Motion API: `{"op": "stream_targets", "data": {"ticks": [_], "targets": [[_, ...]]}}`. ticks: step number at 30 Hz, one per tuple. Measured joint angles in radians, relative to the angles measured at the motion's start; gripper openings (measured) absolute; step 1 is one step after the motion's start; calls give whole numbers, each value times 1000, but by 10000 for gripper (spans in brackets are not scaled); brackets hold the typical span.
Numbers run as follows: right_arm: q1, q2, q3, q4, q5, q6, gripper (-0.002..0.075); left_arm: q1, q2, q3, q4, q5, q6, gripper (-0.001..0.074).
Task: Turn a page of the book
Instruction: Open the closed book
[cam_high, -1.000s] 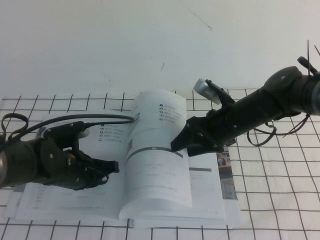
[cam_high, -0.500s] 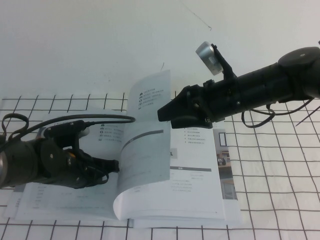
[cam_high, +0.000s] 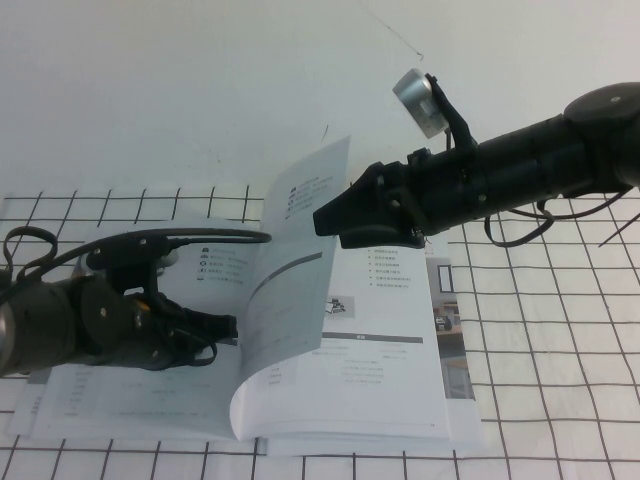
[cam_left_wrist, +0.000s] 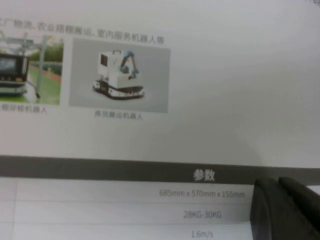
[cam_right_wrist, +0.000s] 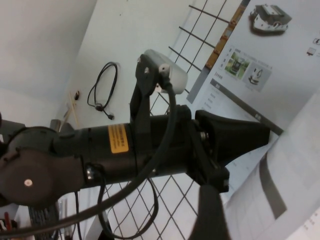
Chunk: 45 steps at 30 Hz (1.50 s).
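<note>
The book (cam_high: 400, 390) lies open on the checked cloth. My right gripper (cam_high: 328, 220) is shut on the upper outer edge of the page (cam_high: 290, 280) and holds it nearly upright above the spine, with the page's grey-barred side facing me. The page also shows in the right wrist view (cam_right_wrist: 280, 200), beside a dark finger (cam_right_wrist: 210, 215). My left gripper (cam_high: 222, 328) is shut and its tips hang above the book's left leaf. In the left wrist view the fingertips (cam_left_wrist: 282, 205) sit over a grey-barred table below small vehicle photos (cam_left_wrist: 120, 75).
A white cloth with a black grid (cam_high: 560, 380) covers the table around the book, and a plain white surface lies behind it. My left arm (cam_right_wrist: 125, 145) fills the right wrist view. Loose black cables (cam_right_wrist: 102, 90) lie far beyond it.
My right gripper has risen and moved left with the page. The page went from arching over the right side to standing nearly upright. The left arm has not moved.
</note>
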Motion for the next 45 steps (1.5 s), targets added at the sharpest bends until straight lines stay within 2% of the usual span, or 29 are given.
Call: {"op": "stream_targets", "data": {"ticks": [11,19,32,41,45], "targets": [[0,0,0,22,-26,-31,476,-2,-22,0,0,-2,15,-2],[0,0,0,36,-28,-45,476,-49,-245,13,27,54,24,-2],[0,0,0,63,-32,-54,476,-314,-664,305,51,-57,24,-2],[0,0,0,77,-44,-56,475,-557,-699,361,51,-121,48,-2],[0,0,0,77,-46,-66,474,-652,-671,375,51,-210,54,-2]]}}
